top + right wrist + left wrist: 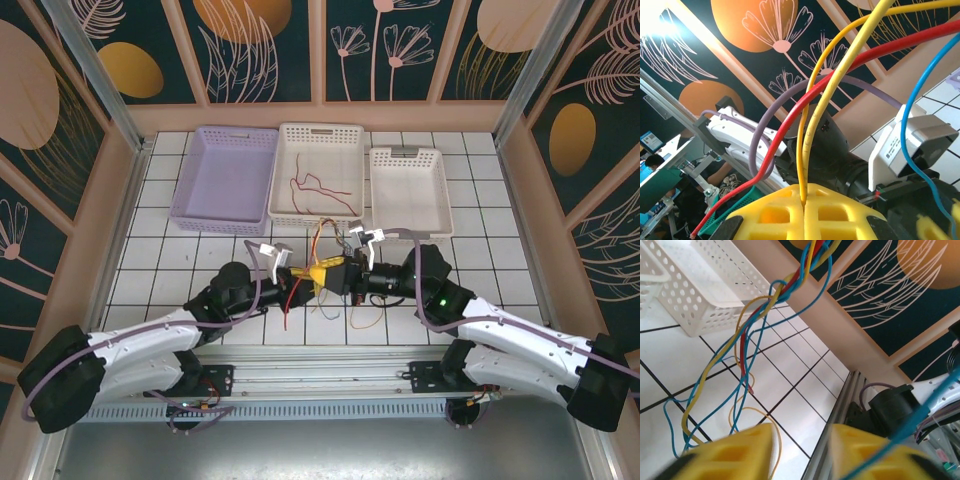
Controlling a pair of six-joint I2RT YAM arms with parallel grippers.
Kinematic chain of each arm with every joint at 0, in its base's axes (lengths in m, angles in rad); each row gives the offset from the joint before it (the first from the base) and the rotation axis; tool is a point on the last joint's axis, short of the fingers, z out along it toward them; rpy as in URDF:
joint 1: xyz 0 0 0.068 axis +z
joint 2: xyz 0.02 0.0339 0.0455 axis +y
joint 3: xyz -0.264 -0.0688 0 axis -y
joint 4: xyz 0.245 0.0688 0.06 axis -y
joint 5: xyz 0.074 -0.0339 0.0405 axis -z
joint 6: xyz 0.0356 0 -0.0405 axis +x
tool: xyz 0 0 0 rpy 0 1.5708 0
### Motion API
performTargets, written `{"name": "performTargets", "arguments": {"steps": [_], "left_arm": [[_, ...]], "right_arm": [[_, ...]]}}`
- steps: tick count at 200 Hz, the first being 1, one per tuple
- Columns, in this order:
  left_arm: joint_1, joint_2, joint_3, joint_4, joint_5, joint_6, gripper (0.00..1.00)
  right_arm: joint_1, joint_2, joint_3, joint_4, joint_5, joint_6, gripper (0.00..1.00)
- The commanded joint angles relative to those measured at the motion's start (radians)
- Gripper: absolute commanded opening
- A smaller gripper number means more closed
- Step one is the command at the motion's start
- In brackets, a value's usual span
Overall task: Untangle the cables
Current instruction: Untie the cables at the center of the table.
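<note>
The cables (325, 262) hang in a tangled bunch just below the centre of the top view, between the two grippers, with loose loops trailing onto the white tiled table (170, 260). In the right wrist view an orange-yellow cable (801, 165) runs straight into the seam of the right gripper (804, 210), whose yellow fingers are pressed together on it; red, yellow and blue strands pass above. The left gripper (802, 440) has its fingers spread, with floor visible between them and a blue strand crossing the right one. Another reddish cable (318, 190) lies in the middle white basket (320, 135) at upper centre.
</note>
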State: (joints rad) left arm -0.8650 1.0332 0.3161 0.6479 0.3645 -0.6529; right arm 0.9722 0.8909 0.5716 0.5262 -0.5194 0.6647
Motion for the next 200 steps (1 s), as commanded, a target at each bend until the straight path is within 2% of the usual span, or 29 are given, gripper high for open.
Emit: {"name": "performTargets", "arguments": {"steps": [1, 24, 41, 71, 92, 115, 142, 170, 200], "left_arm": [[-0.005, -0.061, 0.018, 0.019, -0.036, 0.020, 0.00], [-0.005, -0.175, -0.001, -0.056, -0.071, 0.010, 0.00], [-0.003, -0.308, -0.004, -0.167, -0.139, -0.004, 0.00], [-0.005, -0.530, 0.070, -0.489, -0.275, 0.011, 0.00], [-0.005, -0.620, 0.161, -0.704, -0.379, 0.028, 0.00], [-0.003, -0.666, 0.276, -0.879, -0.498, 0.040, 0.00], [-0.005, -0.683, 0.405, -0.995, -0.565, 0.065, 0.00], [-0.005, -0.671, 0.558, -1.118, -0.622, 0.115, 0.00], [-0.004, -0.636, 0.708, -1.234, -0.661, 0.156, 0.00]], "right_arm": [[0.007, -0.051, 0.004, 0.011, 0.052, -0.006, 0.00], [-0.018, -0.122, -0.012, -0.102, 0.177, -0.017, 0.00], [-0.087, -0.189, -0.047, -0.184, 0.251, 0.015, 0.00], [-0.319, -0.316, -0.154, -0.310, 0.287, 0.150, 0.00], [-0.491, -0.354, -0.236, -0.340, 0.193, 0.239, 0.00], [-0.623, -0.359, -0.303, -0.365, 0.118, 0.289, 0.00], [-0.682, -0.375, -0.330, -0.420, 0.123, 0.285, 0.00], [-0.719, -0.399, -0.298, -0.594, 0.243, 0.263, 0.00], [-0.811, -0.459, -0.299, -0.714, 0.304, 0.283, 0.00]]}}
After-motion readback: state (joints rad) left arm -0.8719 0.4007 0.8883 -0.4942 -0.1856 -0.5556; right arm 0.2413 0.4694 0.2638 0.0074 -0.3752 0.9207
